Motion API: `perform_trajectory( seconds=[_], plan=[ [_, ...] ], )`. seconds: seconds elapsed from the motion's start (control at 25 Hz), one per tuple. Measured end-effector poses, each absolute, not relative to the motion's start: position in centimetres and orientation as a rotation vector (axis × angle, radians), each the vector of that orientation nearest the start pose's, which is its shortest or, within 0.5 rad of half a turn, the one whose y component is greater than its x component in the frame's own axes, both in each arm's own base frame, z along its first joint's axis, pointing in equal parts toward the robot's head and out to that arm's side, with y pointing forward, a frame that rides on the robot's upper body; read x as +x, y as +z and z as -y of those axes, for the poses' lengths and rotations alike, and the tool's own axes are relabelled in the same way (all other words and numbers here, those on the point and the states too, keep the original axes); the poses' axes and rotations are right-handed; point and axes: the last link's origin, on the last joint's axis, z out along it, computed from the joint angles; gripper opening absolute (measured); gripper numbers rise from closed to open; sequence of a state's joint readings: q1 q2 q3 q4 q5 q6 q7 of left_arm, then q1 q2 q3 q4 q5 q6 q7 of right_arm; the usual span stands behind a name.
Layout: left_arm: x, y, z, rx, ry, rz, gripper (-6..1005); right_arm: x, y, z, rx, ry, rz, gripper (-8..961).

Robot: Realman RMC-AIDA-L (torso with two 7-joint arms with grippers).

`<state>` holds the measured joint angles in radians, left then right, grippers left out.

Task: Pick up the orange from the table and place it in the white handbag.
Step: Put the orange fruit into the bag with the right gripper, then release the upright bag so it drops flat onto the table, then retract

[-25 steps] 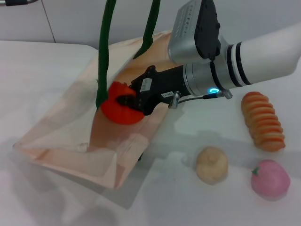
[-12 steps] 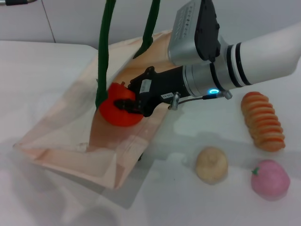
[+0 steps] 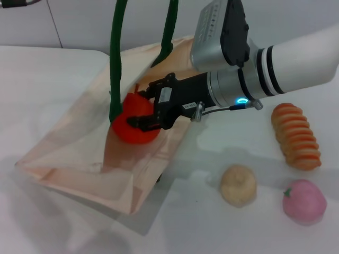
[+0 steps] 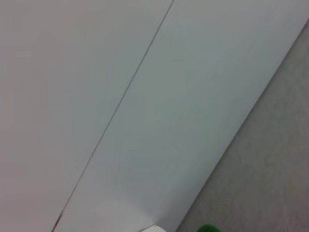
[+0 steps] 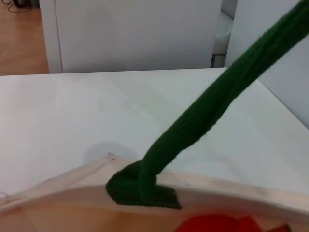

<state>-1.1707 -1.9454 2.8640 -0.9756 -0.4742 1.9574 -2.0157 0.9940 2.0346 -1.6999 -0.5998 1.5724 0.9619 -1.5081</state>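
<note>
The orange [image 3: 130, 126] lies inside the open mouth of the white handbag [image 3: 74, 143], which lies tilted on the table [image 3: 47, 69]. My right gripper [image 3: 146, 105] reaches into the bag's mouth, its black fingers spread open on either side of the orange. The bag's dark green handles [image 3: 115, 58] rise straight up out of the head view. In the right wrist view one green handle [image 5: 203, 121] crosses the bag's cream rim [image 5: 58, 193], and the top of the orange [image 5: 217, 224] shows at the lower edge. My left gripper is out of view.
To the right of the bag on the table lie a ridged orange-and-cream loaf [image 3: 296, 136], a beige round item [image 3: 238, 185] and a pink round fruit [image 3: 304, 201]. A wall stands behind the table.
The right gripper's fingers have spread apart from the orange, which has barely moved in the bag's mouth.
</note>
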Motion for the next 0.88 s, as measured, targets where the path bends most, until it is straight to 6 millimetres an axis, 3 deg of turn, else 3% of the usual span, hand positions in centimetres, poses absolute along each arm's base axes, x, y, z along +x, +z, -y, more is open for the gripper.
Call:
perform_trajectory(
  seconds=[0.32,0.64,0.88],
  plan=[
    [-13.8,15.2,-41.9,-2.54,-0.95,1.006,99,8.7,-10.2,-40.5,-2.973,0.239,-0.118,697],
    [-14.7,15.6,-41.7,-2.507,-0.966,1.015,100,9.3,-9.6,-40.9,-2.96,0.216,-0.173,777],
    [-15.4,15.9,-41.7,-2.499,-1.006,1.026,101,10.5,-8.1,-42.3,-2.893,0.14,-0.242,783]
  ],
)
